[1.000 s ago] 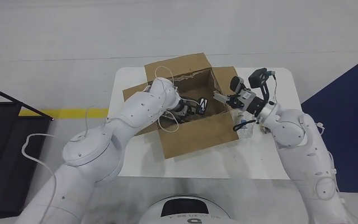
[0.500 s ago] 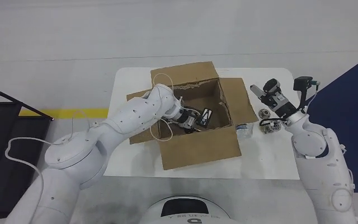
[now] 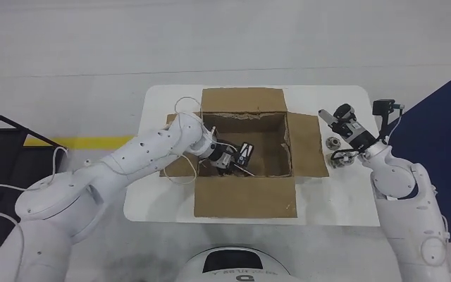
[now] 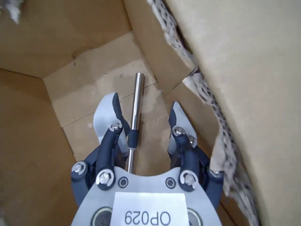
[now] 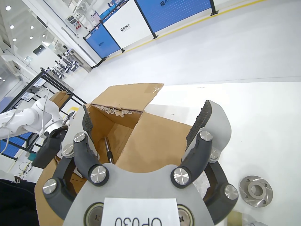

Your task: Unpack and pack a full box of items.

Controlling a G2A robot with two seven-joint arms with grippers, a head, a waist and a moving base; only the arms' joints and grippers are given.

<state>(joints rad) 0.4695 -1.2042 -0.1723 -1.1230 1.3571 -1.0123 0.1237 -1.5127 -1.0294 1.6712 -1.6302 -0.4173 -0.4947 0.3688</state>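
An open cardboard box (image 3: 243, 196) stands in the middle of the white table (image 3: 165, 99). My left gripper (image 3: 238, 156) is down inside it. In the left wrist view that gripper (image 4: 144, 102) is open, its fingers astride a shiny metal rod (image 4: 137, 95) with a dark collar that lies on the box floor. My right gripper (image 3: 328, 118) hangs open and empty above the table, off the box's right flap. Past its spread fingertips (image 5: 147, 108) the right wrist view looks into the box (image 5: 150, 139) and at the rod (image 5: 108, 147).
Two round metal flanges (image 3: 334, 144) (image 3: 343, 158) lie on the table to the right of the box, one of them (image 5: 256, 190) close under my right gripper. The box flaps are folded outward on all sides. The inner walls have torn cardboard edges (image 4: 174, 38).
The box has turned and now sits square to the table, with my left gripper still inside it. My right gripper drew back from the box's right side to over the table.
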